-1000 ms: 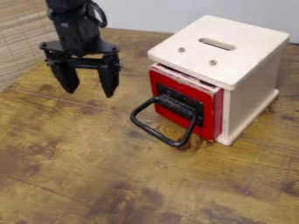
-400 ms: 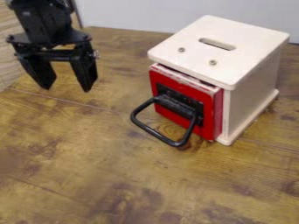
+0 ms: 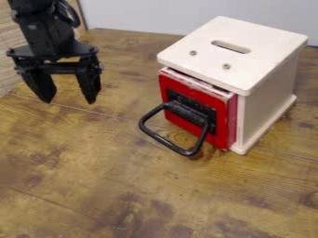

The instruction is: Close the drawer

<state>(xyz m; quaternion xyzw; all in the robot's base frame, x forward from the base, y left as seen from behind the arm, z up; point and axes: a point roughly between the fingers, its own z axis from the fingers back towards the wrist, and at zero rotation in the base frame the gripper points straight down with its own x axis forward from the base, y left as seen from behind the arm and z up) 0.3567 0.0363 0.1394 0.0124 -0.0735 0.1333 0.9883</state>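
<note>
The red drawer front [image 3: 199, 107] with a dark slotted centre sits in the cream-white cube box [image 3: 255, 74] at the right. Its large black loop handle [image 3: 172, 135] sticks out forward above the table. The drawer front stands out only slightly from the box face. My black gripper [image 3: 62, 93] hangs over the table at the far left, well apart from the drawer. Its two fingers [image 3: 43, 88] are spread wide and hold nothing.
The wooden table [image 3: 112, 186] runs across the view. A woven light-coloured wall or mat [image 3: 19, 37] is at the back left. The box's white top has a slot [image 3: 231, 45] and two small screws.
My gripper swung from the left further to the far left, then dipped a little lower and slightly right. It stayed open. The drawer and handle have not moved.
</note>
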